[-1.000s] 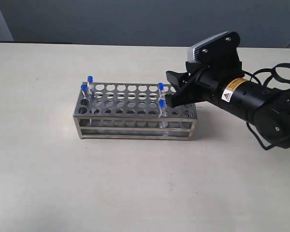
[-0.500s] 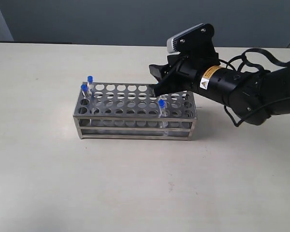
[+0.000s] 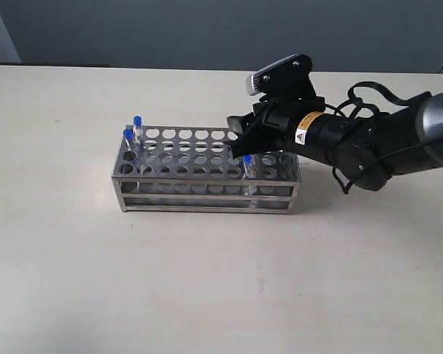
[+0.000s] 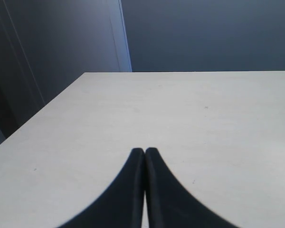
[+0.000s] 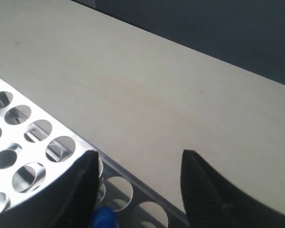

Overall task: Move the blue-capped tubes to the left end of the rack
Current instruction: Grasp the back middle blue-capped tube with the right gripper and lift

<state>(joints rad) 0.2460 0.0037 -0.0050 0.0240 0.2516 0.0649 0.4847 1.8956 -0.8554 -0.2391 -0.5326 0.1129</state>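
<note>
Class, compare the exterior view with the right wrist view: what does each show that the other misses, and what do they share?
Exterior view only: the whole long shiny steel test-tube rack, two thin clear blue-capped tubes at its left end, and the black right arm. Right wrist view only: the open gap of the right gripper seen close up, with a blue cap beside one finger. Both: part of the rack's holed top, the right gripper and the pale table.

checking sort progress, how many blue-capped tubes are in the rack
3 blue-capped tubes show in the exterior view: two at the left end of the rack, one near its front right. A fourth may be hidden behind the right gripper, whose wrist view shows a blue cap.
</note>
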